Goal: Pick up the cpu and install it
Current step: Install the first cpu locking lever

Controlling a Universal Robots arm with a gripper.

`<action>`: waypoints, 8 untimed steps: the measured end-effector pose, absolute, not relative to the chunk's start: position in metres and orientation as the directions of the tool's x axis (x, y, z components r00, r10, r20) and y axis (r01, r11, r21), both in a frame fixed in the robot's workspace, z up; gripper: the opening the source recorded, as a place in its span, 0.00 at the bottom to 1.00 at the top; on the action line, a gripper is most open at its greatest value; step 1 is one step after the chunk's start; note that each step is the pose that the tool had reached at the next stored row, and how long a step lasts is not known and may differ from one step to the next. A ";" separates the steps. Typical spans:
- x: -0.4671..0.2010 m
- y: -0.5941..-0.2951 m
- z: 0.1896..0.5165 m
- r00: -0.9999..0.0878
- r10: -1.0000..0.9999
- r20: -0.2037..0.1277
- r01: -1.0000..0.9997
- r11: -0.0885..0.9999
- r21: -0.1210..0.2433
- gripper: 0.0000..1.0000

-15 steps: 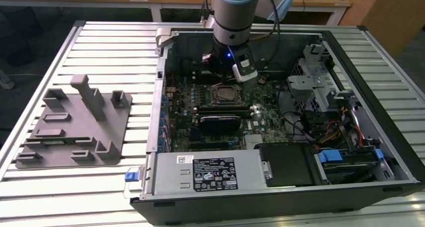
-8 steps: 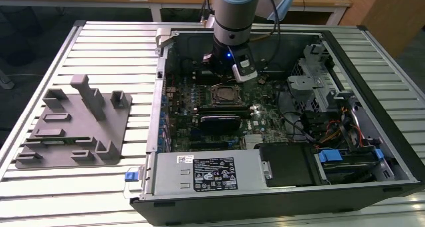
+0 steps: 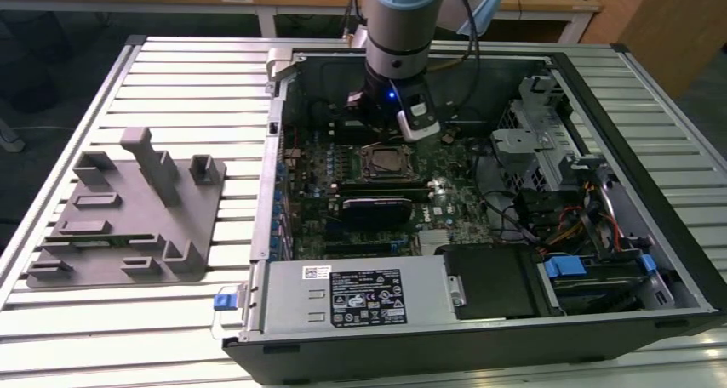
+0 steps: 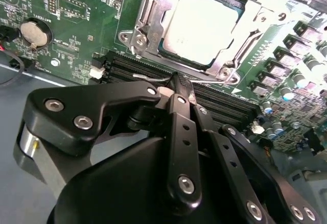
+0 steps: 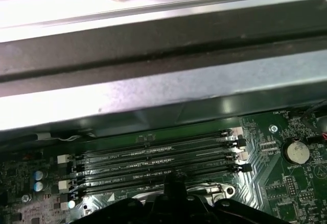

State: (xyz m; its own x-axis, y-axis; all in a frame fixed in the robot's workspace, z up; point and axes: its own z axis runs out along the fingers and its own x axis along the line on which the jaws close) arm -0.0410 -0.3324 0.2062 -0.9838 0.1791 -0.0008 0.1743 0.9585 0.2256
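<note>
Since the cpu already sits in its socket, at 6 o'clock in the exterior view from the empty, pinched-together gripper, I'd just check it's flush before clamping.

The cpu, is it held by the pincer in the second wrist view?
No, the cpu lies flat in the socket frame on the motherboard, apart from the pincer, whose fingers are together on nothing.

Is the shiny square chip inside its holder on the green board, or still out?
In. The cpu lies flat inside the metal socket frame on the motherboard. The gripper hangs beside it, holding nothing.
</note>
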 end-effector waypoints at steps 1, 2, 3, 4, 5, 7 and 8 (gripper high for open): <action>-0.041 -0.332 0.206 -0.983 0.183 -0.004 0.178 0.958 0.227 0.11; -0.041 -0.332 0.206 -0.982 0.188 -0.007 0.182 0.957 0.227 0.11; -0.041 -0.332 0.205 -0.981 0.194 -0.010 0.186 0.956 0.228 0.11; -0.041 -0.332 0.205 -0.980 0.199 -0.014 0.191 0.955 0.228 0.11; -0.041 -0.332 0.205 -0.979 0.205 -0.017 0.196 0.954 0.229 0.11; -0.041 -0.332 0.204 -0.976 0.216 -0.026 0.205 0.951 0.231 0.11; -0.041 -0.332 0.204 -0.975 0.221 -0.031 0.208 0.950 0.232 0.11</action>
